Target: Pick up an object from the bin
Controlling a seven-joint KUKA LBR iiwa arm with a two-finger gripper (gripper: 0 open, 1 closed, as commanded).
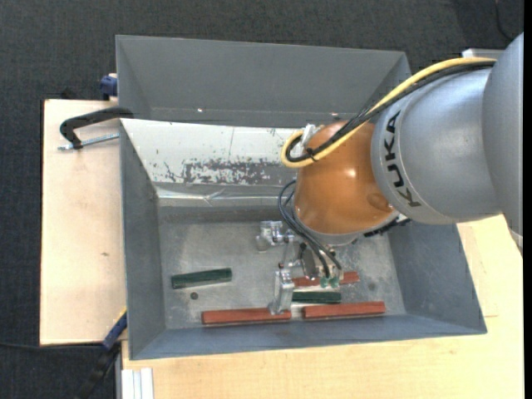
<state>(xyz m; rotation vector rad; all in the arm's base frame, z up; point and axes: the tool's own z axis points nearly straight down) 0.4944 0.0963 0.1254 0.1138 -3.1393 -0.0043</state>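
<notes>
My gripper hangs low in the front middle of the bin, under the arm's orange cover. It stands open, and its silver left finger reaches down to a long red-brown bar that lies along the front wall. A second red-brown bar lies end to end with the first, to its right. Between the fingers, partly hidden, lie a small dark green piece and a short red piece. I cannot tell whether the fingers touch them.
A dark green flat bar lies on the floor at the front left, with a small dark dot just below it. The arm and its orange cover hide the bin's right middle.
</notes>
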